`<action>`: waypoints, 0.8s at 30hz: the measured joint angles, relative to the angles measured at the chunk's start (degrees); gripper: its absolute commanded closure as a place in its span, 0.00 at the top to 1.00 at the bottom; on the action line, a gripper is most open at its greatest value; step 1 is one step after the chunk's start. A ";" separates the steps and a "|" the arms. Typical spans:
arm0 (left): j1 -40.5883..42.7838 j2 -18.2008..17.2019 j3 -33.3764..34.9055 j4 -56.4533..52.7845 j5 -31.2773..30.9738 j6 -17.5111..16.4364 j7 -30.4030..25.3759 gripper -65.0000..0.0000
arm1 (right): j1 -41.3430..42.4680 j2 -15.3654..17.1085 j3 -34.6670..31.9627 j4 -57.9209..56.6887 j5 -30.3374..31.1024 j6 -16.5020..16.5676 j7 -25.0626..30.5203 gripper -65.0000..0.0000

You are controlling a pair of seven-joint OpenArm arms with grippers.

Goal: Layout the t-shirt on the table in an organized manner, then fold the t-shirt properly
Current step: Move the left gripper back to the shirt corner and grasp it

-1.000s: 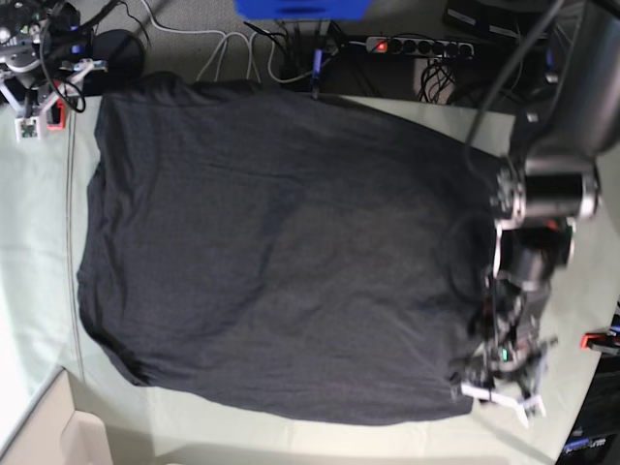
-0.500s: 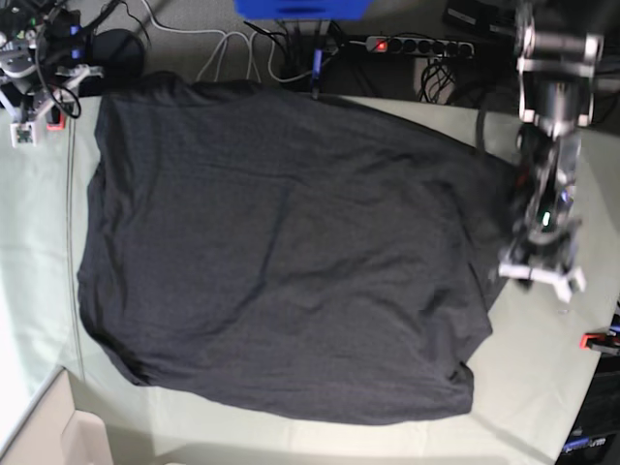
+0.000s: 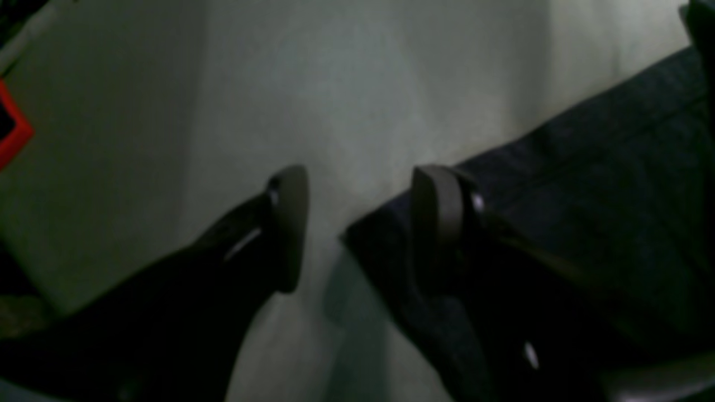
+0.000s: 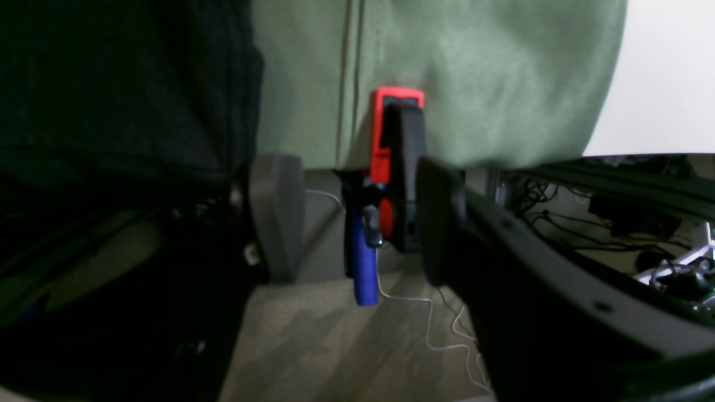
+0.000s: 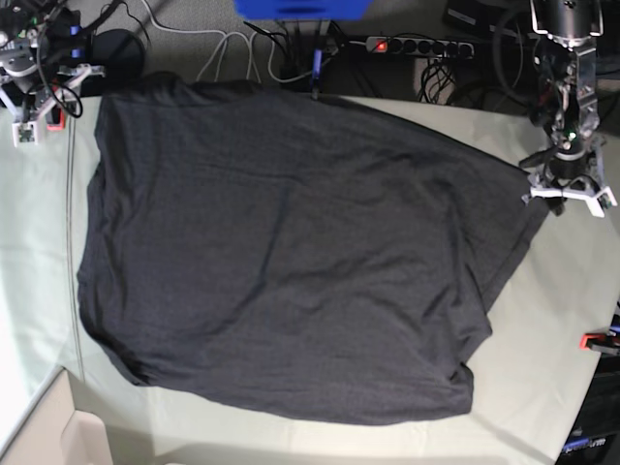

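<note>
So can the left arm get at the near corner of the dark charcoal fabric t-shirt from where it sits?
Probably yes. The left tool hovers open right at the charcoal t-shirt's corner, one finger over the fabric, nothing between them.

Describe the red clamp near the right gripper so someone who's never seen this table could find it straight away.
Start from the table, draped in pale green cloth and mostly covered by the dark t-shirt. Go to the corner of the table by the right gripper, just past the shirt's edge. The clamp grips the cloth's hanging edge there: red and black with a blue handle, the only bright thing against cloth and floor.
</note>
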 measured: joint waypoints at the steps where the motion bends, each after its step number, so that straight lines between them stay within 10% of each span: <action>1: -0.20 0.07 0.09 0.00 0.02 0.00 -0.07 0.45 | 0.00 0.00 0.00 0.00 0.00 0.00 -0.02 0.50; 17: -1.38 0.81 4.61 -3.30 0.46 -0.15 -1.27 0.43 | -1.73 -0.02 0.00 -0.09 0.15 0.02 0.00 0.50; 24: 2.49 0.44 4.24 -1.20 0.04 -0.15 -2.32 0.00 | -2.93 -0.02 0.04 -0.07 0.15 0.00 -0.02 0.50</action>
